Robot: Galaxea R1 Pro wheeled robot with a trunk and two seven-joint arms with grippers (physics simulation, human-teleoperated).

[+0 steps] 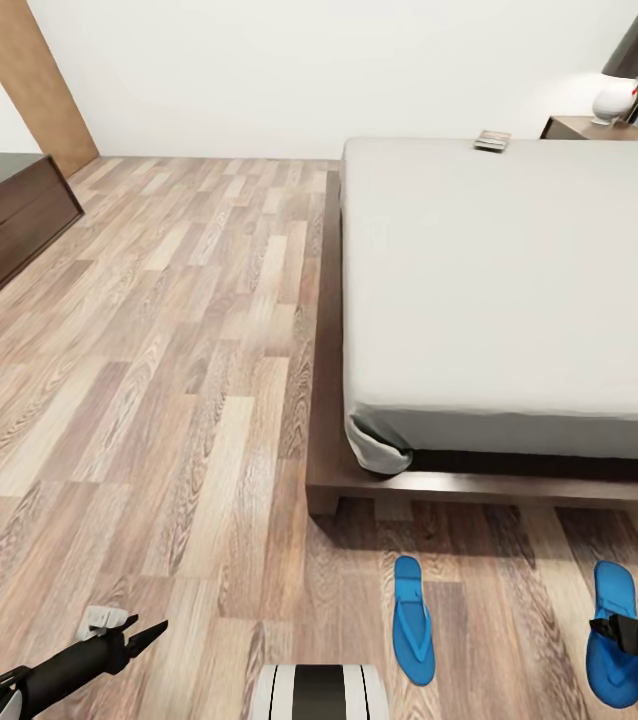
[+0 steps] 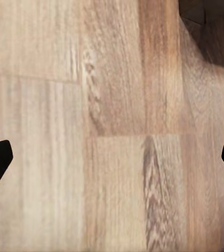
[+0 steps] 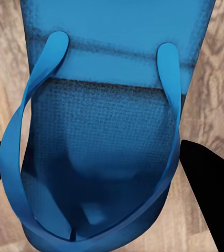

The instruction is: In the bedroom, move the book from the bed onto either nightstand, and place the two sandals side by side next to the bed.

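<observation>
Wood floor (image 1: 159,380). One bed (image 1: 519,290); one book (image 1: 492,140) lies on its far edge, lettering too small to read. One nightstand (image 1: 579,127) beyond. Two sandals at the bed's foot, apart: left sandal (image 1: 412,620) on the floor, right sandal (image 1: 615,632) held up. Right gripper (image 3: 112,178) jaws closed on the right sandal. Left gripper (image 2: 112,157) jaws wide, over bare floor.
</observation>
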